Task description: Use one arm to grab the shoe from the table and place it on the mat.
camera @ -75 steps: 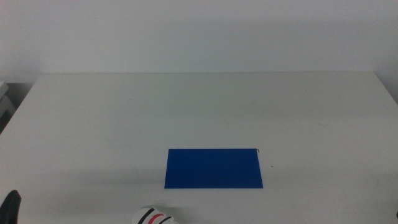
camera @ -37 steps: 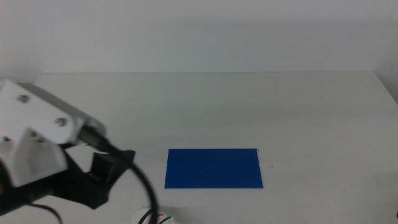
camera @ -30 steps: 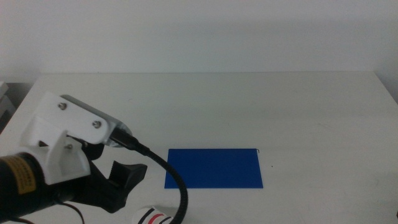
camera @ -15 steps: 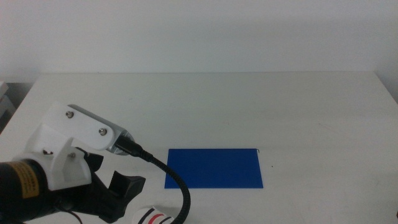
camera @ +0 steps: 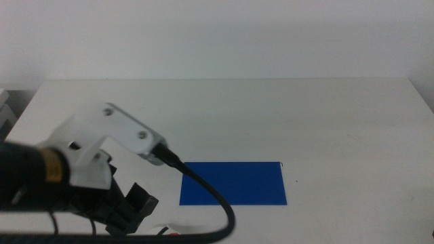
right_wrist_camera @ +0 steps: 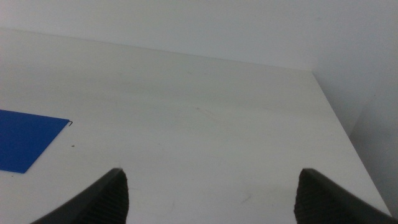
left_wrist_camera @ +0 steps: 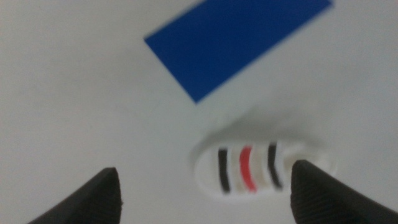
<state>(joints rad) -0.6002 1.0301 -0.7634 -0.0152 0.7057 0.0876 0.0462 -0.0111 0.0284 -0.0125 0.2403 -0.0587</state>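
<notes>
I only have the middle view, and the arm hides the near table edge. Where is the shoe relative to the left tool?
Observer: The left wrist view shows the shoe lying on the table between the open jaws of the left tool, closer to one jaw.
Operator: Is it touching the mat?
Observer: No, the mat lies apart from it.
Operator: And the right tool?
Observer: The right tool is open too; its camera catches only a corner of the mat.

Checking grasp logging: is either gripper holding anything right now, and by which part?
Nothing is held. The left gripper hangs open above the shoe, which lies on the table beside the mat. The right gripper is open and empty.
</notes>
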